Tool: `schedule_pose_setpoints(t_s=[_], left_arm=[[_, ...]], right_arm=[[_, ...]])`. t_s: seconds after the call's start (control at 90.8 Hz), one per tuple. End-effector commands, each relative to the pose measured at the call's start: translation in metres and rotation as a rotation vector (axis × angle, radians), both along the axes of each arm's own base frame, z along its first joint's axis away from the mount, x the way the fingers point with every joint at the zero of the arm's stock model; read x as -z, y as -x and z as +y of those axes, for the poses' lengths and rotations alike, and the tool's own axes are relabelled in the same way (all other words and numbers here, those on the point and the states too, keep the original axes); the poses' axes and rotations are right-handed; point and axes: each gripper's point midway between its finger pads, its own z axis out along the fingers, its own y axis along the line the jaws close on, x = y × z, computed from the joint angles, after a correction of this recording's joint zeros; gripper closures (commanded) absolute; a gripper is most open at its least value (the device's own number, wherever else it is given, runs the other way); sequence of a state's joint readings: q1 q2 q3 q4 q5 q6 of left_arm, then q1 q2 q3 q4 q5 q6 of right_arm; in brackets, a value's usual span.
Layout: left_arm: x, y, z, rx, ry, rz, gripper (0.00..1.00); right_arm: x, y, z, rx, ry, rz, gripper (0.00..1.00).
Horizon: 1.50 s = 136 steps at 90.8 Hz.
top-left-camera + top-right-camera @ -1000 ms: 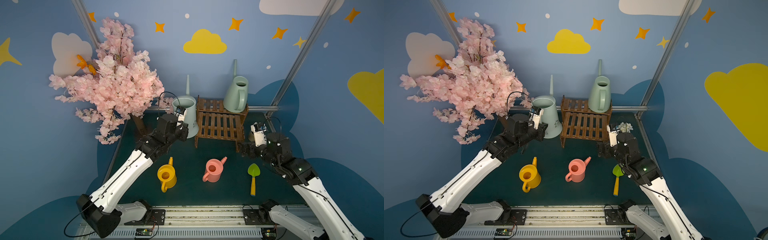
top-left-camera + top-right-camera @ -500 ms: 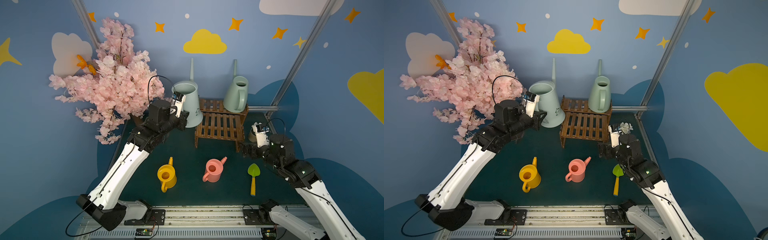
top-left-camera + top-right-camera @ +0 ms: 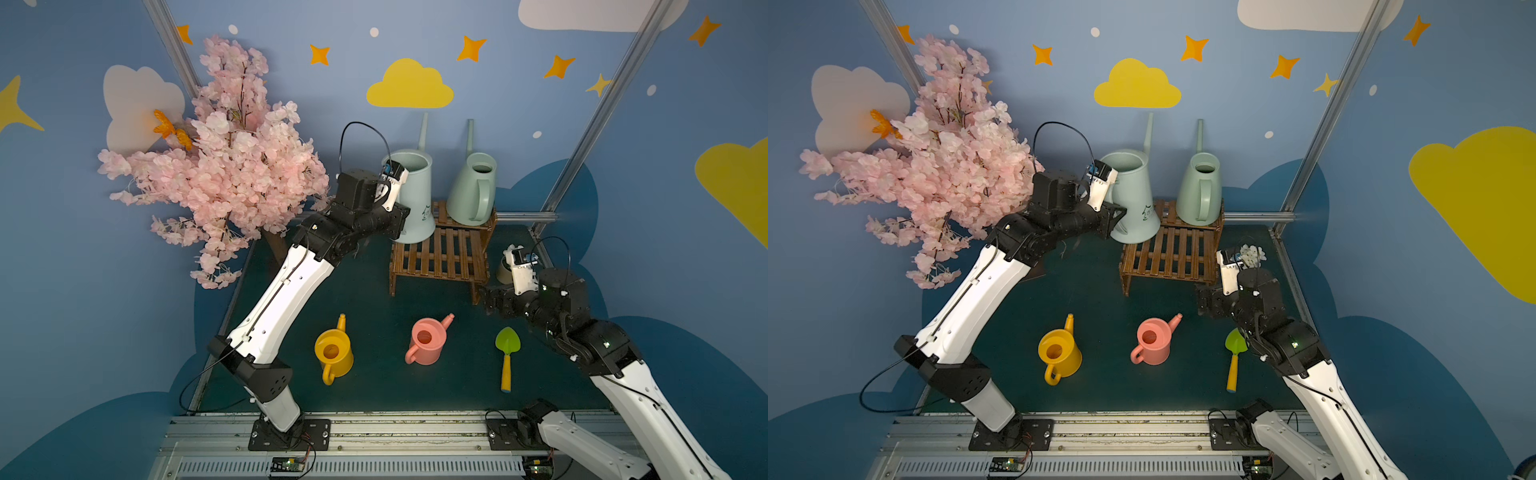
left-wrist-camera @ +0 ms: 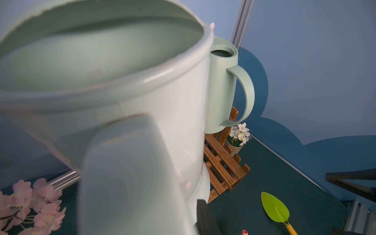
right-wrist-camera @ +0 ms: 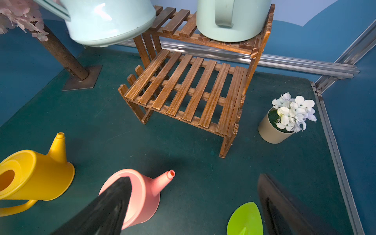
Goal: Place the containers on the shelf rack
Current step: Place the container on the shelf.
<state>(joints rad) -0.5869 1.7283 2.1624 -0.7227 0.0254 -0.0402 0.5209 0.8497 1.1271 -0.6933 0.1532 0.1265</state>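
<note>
left claw [image 3: 398, 218] gripping blue can [image 3: 415, 195] by handle, can lifted, tilted | rack [image 3: 440, 257] just beyond, lower | right claw [image 3: 490, 299] wide, empty | pink can [image 3: 428, 343] near it

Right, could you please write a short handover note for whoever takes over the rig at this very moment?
Left end effector: shut on the handle of the pale blue can, which hangs tilted in the air beside the free left end of the shelf rack's upper tier, not yet set down.
Right end effector: open, holding nothing, hovering over the table near the pink can.
Done: the mint-green can stands on the upper tier, at its right end.
Left: set the pale blue can down, then shelve the pink can and the yellow can, both upright on the table in front of the rack. The lower tier is bare.
</note>
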Motion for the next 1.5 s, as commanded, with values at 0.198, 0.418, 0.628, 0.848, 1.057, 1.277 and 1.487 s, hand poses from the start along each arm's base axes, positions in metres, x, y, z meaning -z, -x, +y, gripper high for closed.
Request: schedule_pose_setpoints(t_s=[0.198, 0.418, 0.628, 0.848, 1.057, 1.277, 1.487], left_arm=[[-0.032, -0.025, -0.026, 0.001, 0.000, -0.096, 0.82], [-0.027, -0.042, -0.038, -0.001, 0.005, -0.110, 0.81], [-0.020, -0.057, -0.040, -0.031, -0.012, -0.129, 0.81], [-0.013, -0.068, -0.044, -0.049, -0.025, -0.148, 0.81], [-0.005, -0.080, -0.048, -0.089, -0.063, -0.176, 0.81], [0.000, -0.093, -0.052, -0.138, -0.079, -0.213, 0.81], [0.003, -0.101, -0.055, -0.157, -0.066, -0.219, 0.77]], right_arm=[[0.005, 0.004, -0.003, 0.005, 0.012, 0.005, 0.02], [0.007, 0.005, -0.006, 0.010, 0.034, 0.003, 0.03], [0.008, 0.003, -0.007, 0.011, 0.045, 0.004, 0.02], [0.009, 0.001, -0.005, 0.007, 0.048, 0.007, 0.02], [0.008, 0.000, -0.005, 0.008, 0.050, 0.005, 0.02], [0.008, 0.001, -0.005, 0.005, 0.054, 0.004, 0.02], [0.006, 0.001, -0.006, 0.005, 0.060, -0.002, 0.02]])
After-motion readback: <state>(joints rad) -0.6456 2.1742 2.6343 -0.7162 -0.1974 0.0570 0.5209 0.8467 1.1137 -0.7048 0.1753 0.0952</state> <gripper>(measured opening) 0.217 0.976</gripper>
